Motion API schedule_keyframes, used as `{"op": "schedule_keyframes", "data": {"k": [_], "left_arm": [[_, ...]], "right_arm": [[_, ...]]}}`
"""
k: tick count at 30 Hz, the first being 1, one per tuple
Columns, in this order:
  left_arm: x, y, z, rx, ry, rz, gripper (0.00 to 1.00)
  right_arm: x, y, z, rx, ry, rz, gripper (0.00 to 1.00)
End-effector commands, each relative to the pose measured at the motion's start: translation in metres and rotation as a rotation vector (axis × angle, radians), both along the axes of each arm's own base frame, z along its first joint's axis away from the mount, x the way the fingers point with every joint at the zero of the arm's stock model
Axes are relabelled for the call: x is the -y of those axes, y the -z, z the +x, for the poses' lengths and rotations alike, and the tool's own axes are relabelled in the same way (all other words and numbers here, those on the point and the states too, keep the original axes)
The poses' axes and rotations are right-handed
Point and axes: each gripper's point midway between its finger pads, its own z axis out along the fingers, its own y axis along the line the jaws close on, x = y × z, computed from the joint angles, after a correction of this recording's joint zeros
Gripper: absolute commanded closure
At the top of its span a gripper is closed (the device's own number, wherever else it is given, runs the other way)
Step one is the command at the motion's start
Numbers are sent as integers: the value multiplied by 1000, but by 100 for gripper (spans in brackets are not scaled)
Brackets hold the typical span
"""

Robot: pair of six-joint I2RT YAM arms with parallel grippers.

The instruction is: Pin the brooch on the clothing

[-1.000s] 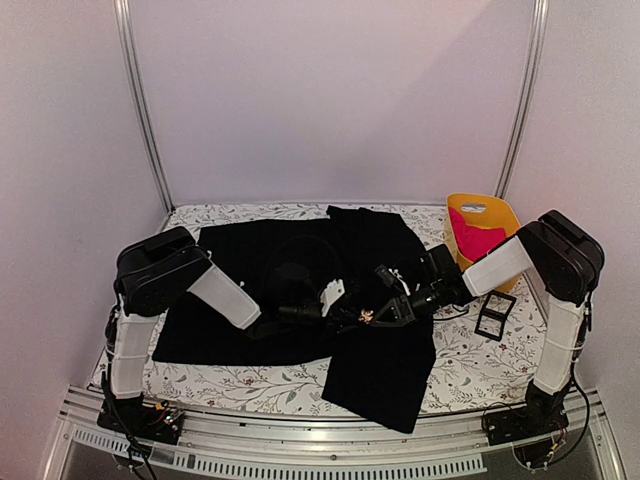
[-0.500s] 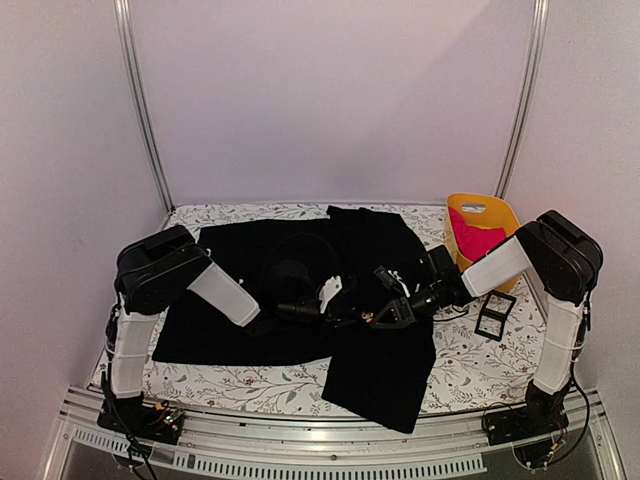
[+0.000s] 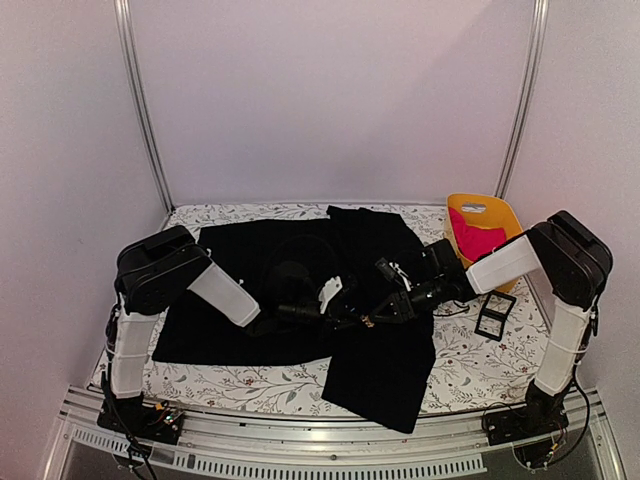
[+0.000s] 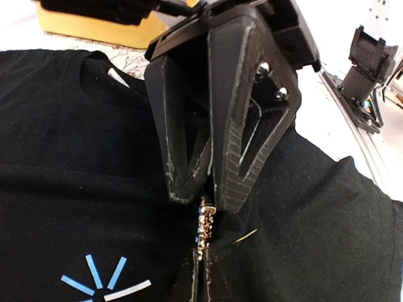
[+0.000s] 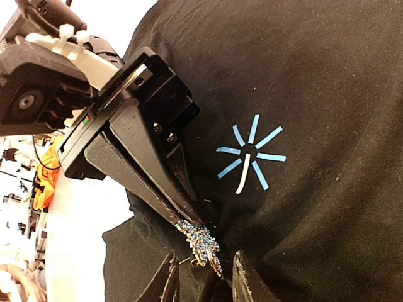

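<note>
The brooch [image 5: 200, 244] lies against the shirt [image 5: 327, 75] at 7 o'clock from the blue print [image 5: 250, 157] in the right wrist view, pinched at its upper end by the closed left gripper [image 5: 184, 221]. The right gripper [image 5: 206, 269] stands parted, its 2 fingers [image 5: 247, 280] flanking the brooch without clamping it. The brooch looks light, stiff and slippery, best held by its flat edges; the soft shirt will likely bunch.

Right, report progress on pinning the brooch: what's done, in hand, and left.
Done: the brooch is at the black shirt, just below its blue star print. In hand: the left gripper is shut on the brooch, and the right gripper stands open beside it. Left: no view shows the brooch fastened through the cloth, so the pinning itself probably remains.
</note>
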Motion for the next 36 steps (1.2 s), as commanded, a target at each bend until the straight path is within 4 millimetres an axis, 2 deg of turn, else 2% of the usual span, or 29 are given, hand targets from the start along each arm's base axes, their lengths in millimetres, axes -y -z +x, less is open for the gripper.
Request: {"op": "schedule_keyframes", "data": {"k": [1, 3, 6, 8, 17, 22, 25, 31, 36], "left_arm": [[-3, -8, 6, -34, -21, -8, 100], [-4, -11, 8, -35, -23, -14, 100], [-3, -17, 9, -34, -24, -33, 100], [-2, -23, 10, -38, -20, -50, 100], [-3, -47, 1, -60, 19, -98, 100], [-4, -49, -5, -68, 41, -100, 100], [-5, -49, -9, -76, 58, -104, 100], [-6, -51, -3, -102, 27, -111, 100], [-7, -55, -1, -128, 16, -125, 100]], "right_arm": [[6, 2, 3, 31, 9, -39, 71], [8, 3, 1, 35, 2, -41, 67], [9, 9, -5, 21, -6, -41, 56], [8, 12, -13, 10, -23, -31, 54], [3, 7, -17, 97, -63, -6, 55], [0, 3, -17, 117, -74, 6, 68], [-1, 0, -15, 123, -75, 14, 70], [2, -2, -17, 189, -55, 25, 60], [5, -17, -25, 381, -51, 78, 53]]}}
